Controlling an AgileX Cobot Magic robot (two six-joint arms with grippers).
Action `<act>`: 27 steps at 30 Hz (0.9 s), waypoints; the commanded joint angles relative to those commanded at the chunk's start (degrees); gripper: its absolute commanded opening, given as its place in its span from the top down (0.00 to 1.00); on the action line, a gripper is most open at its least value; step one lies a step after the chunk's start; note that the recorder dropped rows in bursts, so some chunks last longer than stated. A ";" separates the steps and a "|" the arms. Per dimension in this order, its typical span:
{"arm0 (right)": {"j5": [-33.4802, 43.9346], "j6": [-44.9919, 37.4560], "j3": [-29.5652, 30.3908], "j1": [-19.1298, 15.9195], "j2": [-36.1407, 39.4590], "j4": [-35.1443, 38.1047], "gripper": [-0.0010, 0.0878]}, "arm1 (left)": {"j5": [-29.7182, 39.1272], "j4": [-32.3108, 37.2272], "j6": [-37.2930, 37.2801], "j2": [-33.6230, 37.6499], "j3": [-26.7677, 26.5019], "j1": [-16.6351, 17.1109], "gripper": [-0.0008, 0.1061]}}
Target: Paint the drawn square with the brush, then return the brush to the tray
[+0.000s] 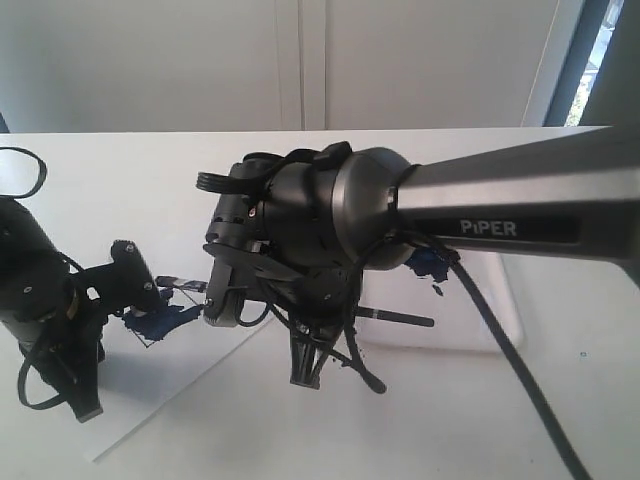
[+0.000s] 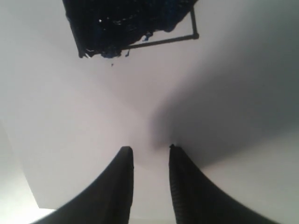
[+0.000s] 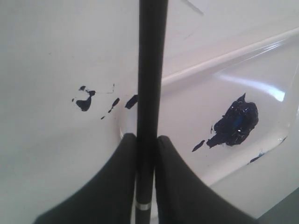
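One slim brush (image 3: pixel 152 70), judged light and stiff, is clamped along its handle by the right gripper (image 3: pixel 145 136), left gripper (image 2: pixel 149 147) parted, empty.

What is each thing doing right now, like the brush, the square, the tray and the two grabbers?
brush, clamped by the right gripper
drawn square, mostly smeared dark blue, one corner bare
tray, holds a dark blue paint blob
right gripper, shut on the brush
left gripper, open, holding nothing

Wrist cameras look down closely; exterior overlooks tray (image 1: pixel 503 322).
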 joint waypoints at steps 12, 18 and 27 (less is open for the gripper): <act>-0.54 0.00 -1.46 0.00 2.80 -0.79 0.99 | -0.19 -0.36 0.00 0.00 0.00 0.00 0.67; 1.30 0.00 -5.05 0.00 5.37 -1.07 0.99 | -0.64 -1.74 0.00 0.00 0.00 0.00 0.67; 4.63 0.00 -7.55 0.00 7.64 -2.38 0.99 | -0.64 -1.72 0.23 0.00 0.00 0.00 0.67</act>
